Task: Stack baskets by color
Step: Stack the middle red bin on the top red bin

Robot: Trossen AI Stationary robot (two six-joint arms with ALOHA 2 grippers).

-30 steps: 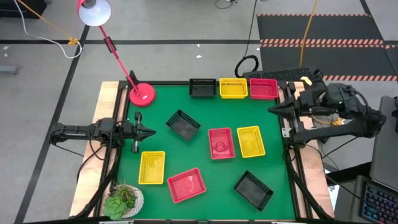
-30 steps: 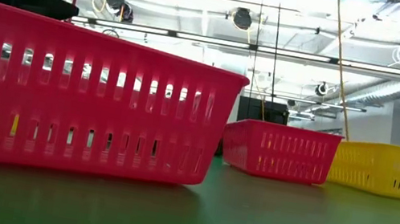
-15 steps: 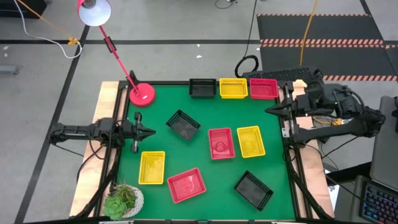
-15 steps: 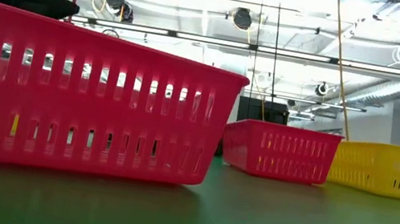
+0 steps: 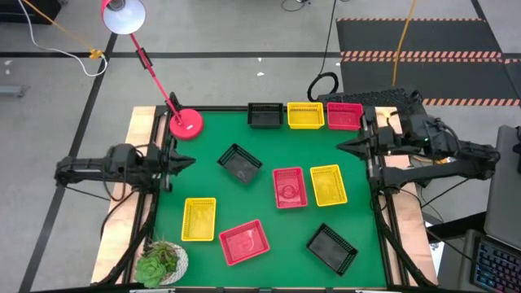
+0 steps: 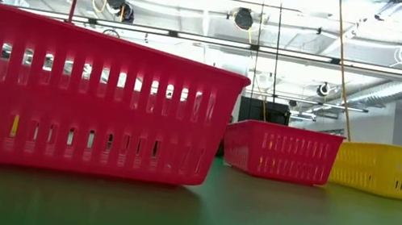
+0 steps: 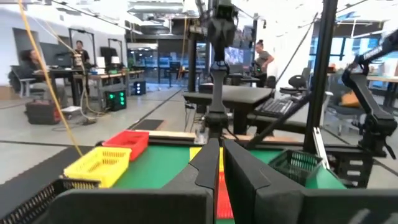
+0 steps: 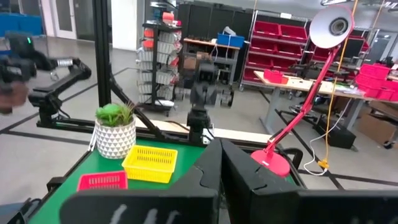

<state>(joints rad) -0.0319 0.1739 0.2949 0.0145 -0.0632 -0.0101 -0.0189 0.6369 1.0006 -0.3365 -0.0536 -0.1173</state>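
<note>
Three baskets line the far edge of the green table: black (image 5: pixel 264 115), yellow (image 5: pixel 305 115) and red (image 5: pixel 345 115). Loose on the mat, each on its bottom, lie a black basket (image 5: pixel 239 163), a red one (image 5: pixel 289 187), a yellow one (image 5: pixel 328 185), another yellow (image 5: pixel 199 219), another red (image 5: pixel 243 242) and another black (image 5: pixel 332 248). My left gripper (image 5: pixel 189 159) hangs shut over the table's left edge, pointing level at the table's middle, and holds nothing. My right gripper (image 5: pixel 342 146), also shut and holding nothing, hangs over the right edge and points inward.
A pink lamp base (image 5: pixel 186 124) stands at the far left corner, its arm leaning away from the table. A potted plant (image 5: pixel 161 262) stands at the near left corner. A black frame rail (image 5: pixel 163 212) rims the table. People (image 7: pixel 261 59) stand in the room beyond.
My left gripper has risen above the table's left edge, staying shut; in the low view its arm has climbed almost out of the picture's top. My right gripper has come a little toward the table's middle and sunk slightly. No basket has moved.
</note>
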